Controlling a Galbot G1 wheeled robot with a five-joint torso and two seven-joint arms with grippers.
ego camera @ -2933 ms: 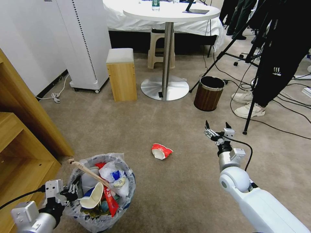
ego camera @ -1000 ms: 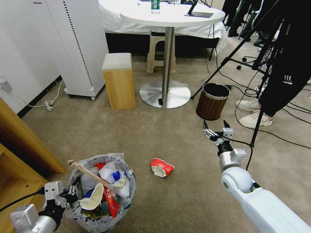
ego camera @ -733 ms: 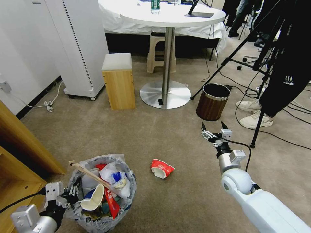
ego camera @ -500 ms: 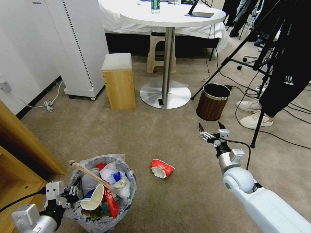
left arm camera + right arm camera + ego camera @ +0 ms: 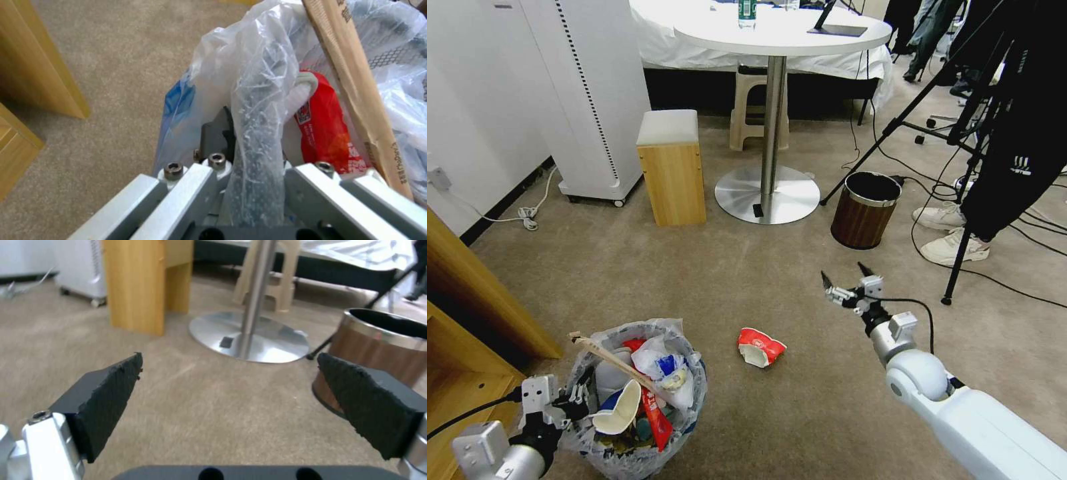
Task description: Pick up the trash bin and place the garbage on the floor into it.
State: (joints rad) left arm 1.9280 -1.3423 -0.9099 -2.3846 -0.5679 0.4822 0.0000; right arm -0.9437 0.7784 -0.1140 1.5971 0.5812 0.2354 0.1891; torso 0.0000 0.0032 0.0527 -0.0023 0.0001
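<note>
The left gripper [image 5: 577,400] is clamped on the bagged rim of the trash bin [image 5: 637,400], beside the wooden shelf [image 5: 467,320]. The right gripper [image 5: 846,280] hangs with fingers spread above open floor [image 5: 694,280] — 1 crushed red cup [image 5: 759,346] lies between bin and arm, bare carpet all around it.

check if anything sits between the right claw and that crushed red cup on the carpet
Nothing visible does. The right claw hangs open above bare beige carpet, and the crushed red cup lies in the open toward the robot's left and nearer to it. The brown wood-grain bin stands farther off, beyond the claw.
</note>
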